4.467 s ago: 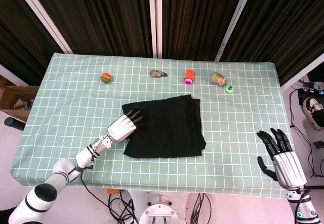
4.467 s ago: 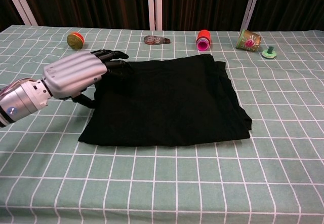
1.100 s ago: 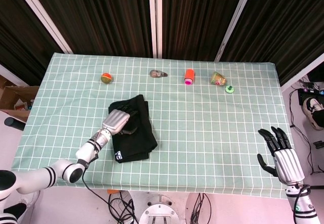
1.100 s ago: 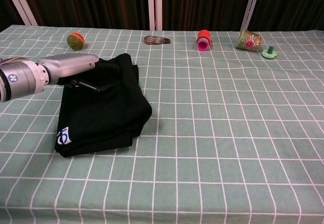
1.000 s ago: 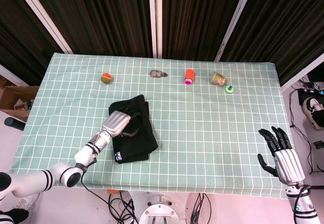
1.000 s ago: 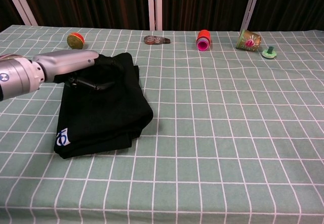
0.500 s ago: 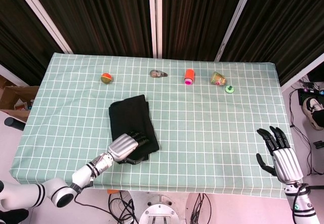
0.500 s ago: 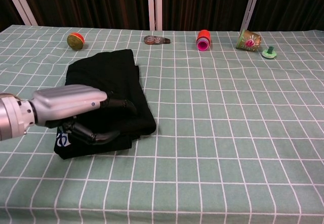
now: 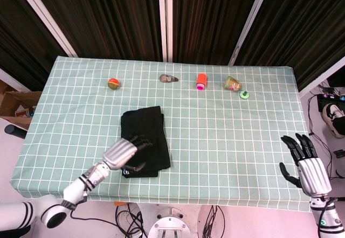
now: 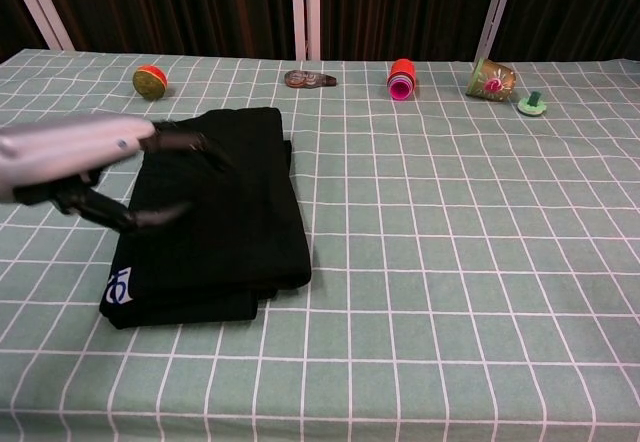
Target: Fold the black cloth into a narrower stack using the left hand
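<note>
The black cloth [image 9: 146, 138] lies folded into a narrow stack left of the table's middle, seen in the chest view as a dark block [image 10: 230, 202] with a small white-and-blue label at its near left corner. My left hand [image 9: 125, 152] hovers over the stack's near left part, fingers apart and holding nothing; in the chest view the left hand [image 10: 85, 162] is blurred by motion. My right hand [image 9: 308, 163] hangs open off the table's right side, far from the cloth.
Along the far side of the green checked table [image 9: 242, 135] lie an orange-green ball [image 9: 113, 82], a grey-brown object [image 9: 168, 78], an orange-pink cup [image 9: 201, 81], a tipped cup [image 9: 232, 83] and a small green piece [image 9: 245, 94].
The cloth went from a wide spread to a narrow stack. In the last half second my left hand let go of the near edge and lifted; the stack straightened.
</note>
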Motion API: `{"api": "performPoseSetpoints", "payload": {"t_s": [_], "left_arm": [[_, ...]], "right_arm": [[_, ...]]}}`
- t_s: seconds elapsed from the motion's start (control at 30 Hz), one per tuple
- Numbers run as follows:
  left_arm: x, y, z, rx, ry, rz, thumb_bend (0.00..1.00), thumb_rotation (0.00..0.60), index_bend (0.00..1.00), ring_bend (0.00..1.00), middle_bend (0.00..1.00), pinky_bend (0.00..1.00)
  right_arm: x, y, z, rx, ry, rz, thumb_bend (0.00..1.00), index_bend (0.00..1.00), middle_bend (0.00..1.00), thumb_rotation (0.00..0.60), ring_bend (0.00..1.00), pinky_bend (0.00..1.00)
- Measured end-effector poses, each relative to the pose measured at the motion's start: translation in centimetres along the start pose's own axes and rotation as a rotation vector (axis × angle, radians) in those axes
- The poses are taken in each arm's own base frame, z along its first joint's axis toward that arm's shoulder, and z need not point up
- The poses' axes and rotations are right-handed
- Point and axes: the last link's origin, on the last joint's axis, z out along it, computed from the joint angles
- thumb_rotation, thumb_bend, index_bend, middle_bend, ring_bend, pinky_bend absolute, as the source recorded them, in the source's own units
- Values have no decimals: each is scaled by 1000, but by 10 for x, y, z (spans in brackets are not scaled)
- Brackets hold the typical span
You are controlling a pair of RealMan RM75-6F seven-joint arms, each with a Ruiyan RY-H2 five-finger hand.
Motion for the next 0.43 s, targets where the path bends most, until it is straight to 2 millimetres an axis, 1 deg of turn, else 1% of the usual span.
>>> {"api": "performPoseSetpoints", "payload": {"t_s": [0.03, 0.07, 0.13, 0.17, 0.23, 0.27, 0.37, 0.43], "left_arm": [[7, -9, -7, 39, 43, -4, 374, 331, 178, 79, 194, 146], [16, -23, -18, 104, 98, -4, 357, 348, 178, 79, 192, 146], [25, -47, -38, 219, 167, 8, 316, 393, 178, 79, 189, 146], [29, -62, -53, 303, 204, 28, 290, 421, 178, 79, 187, 146], [35, -85, -79, 432, 246, 72, 260, 444, 178, 79, 185, 145], [37, -97, -96, 511, 265, 104, 250, 451, 178, 79, 183, 144], [39, -115, -136, 646, 294, 158, 245, 471, 178, 79, 181, 142], [39, -118, -156, 691, 305, 162, 244, 481, 178, 79, 180, 141]], "right_arm": [[3, 3, 0, -9, -5, -9, 382, 139, 160, 600, 0, 50], [6, 5, 0, -17, -8, -15, 385, 139, 160, 600, 0, 50], [12, 10, 2, -38, -13, -28, 391, 139, 159, 600, 0, 50], [15, 12, 2, -46, -14, -31, 393, 139, 159, 600, 0, 50], [20, 15, 4, -55, -19, -27, 395, 139, 157, 600, 0, 50], [22, 15, 4, -58, -21, -20, 396, 139, 156, 600, 0, 49], [28, 16, 6, -64, -34, -9, 401, 140, 149, 600, 0, 47], [30, 14, 6, -64, -39, -12, 414, 140, 145, 600, 0, 46]]}}
